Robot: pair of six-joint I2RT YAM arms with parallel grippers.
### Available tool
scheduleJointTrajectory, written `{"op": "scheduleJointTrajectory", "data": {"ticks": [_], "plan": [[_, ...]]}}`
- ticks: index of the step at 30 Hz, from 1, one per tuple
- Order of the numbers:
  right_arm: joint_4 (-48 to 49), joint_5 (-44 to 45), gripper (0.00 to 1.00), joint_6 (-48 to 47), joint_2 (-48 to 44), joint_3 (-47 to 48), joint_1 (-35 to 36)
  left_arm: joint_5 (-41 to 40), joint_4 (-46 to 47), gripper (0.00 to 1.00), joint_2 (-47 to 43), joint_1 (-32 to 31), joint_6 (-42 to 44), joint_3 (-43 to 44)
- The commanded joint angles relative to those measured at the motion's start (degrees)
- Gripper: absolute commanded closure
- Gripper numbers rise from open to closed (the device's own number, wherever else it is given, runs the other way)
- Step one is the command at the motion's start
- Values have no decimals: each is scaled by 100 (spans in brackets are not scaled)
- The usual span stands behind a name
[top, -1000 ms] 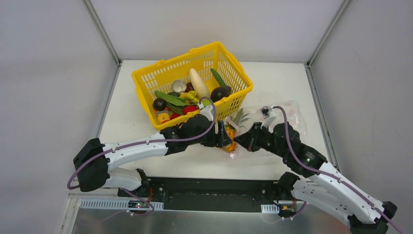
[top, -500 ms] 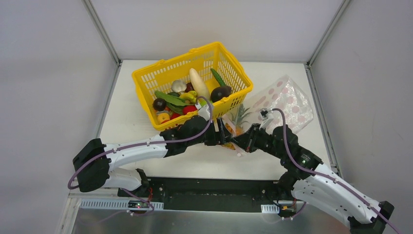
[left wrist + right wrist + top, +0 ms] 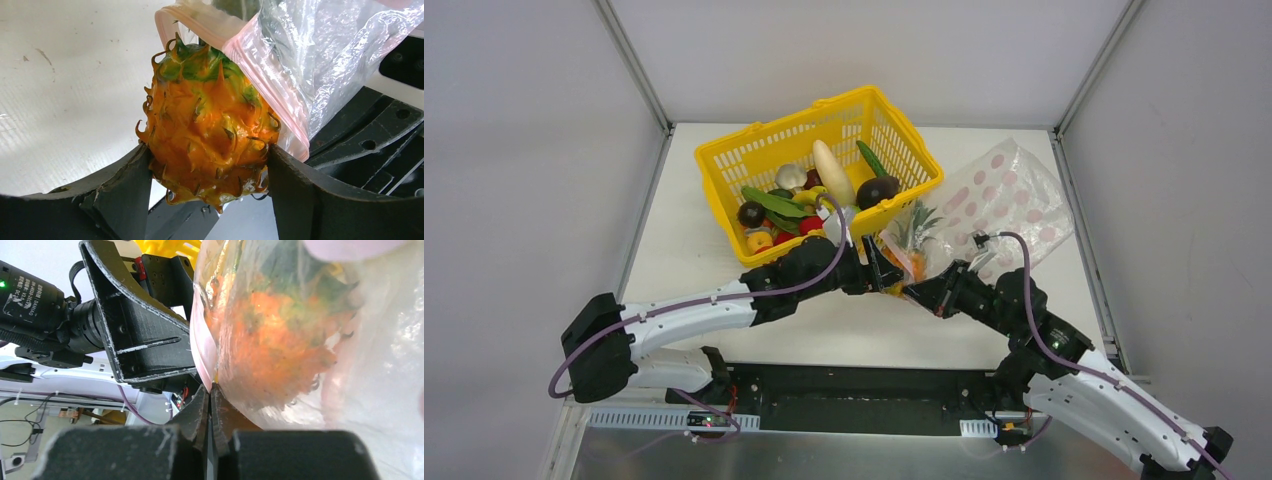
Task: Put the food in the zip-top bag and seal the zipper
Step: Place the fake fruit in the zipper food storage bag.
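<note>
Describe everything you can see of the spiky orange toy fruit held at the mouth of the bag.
The spiky orange toy pineapple looks rubbery: a rounded body covered in curled, dark-tipped spikes, turning green at its far end. The left end effector clamps it on two opposite sides. Its green end pokes into the mouth of the clear crinkly plastic zip-top bag, whose pinkish-red zipper strip lies against its side.

The basket (image 3: 754, 150) sits at the back of the table (image 3: 674, 225) with food (image 3: 799, 200) in it, the zip-top bag (image 3: 1009, 195) is to its right, and in front the pineapple (image 3: 210, 130) has its top inside the bag's mouth.
</note>
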Motion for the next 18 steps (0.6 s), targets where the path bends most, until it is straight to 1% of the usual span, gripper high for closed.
{"op": "scheduleJointTrajectory", "data": {"ticks": [1,3,5,6,7,9,11,13,15,17,18], "plan": [[496,-318,100,368,3,-30,50,6,14,77,-239,-10,381,505],[697,-408,100,573,21,-30,54,6,-388,75,-220,-70,606,729],[826,-449,100,770,84,-21,51,-187,-668,73,-261,-129,674,892],[838,-450,100,883,109,-40,48,-313,-701,71,-301,-162,657,907],[1063,-473,100,968,126,-90,47,-450,-675,69,-347,-178,585,884],[1368,-587,100,1118,129,-238,51,-575,-502,66,-399,-180,493,790],[1474,-630,100,1220,133,-295,49,-686,-333,63,-438,-188,384,676],[1574,-607,100,1303,83,-358,52,-651,-160,58,-428,-197,357,615],[1628,-534,100,1361,24,-372,55,-484,-194,57,-357,-197,449,700],[1619,-419,100,1397,-38,-380,51,-220,-386,54,-270,-213,722,915],[1620,-361,100,1437,-64,-381,51,-156,-627,52,-233,-233,875,1084]]}}
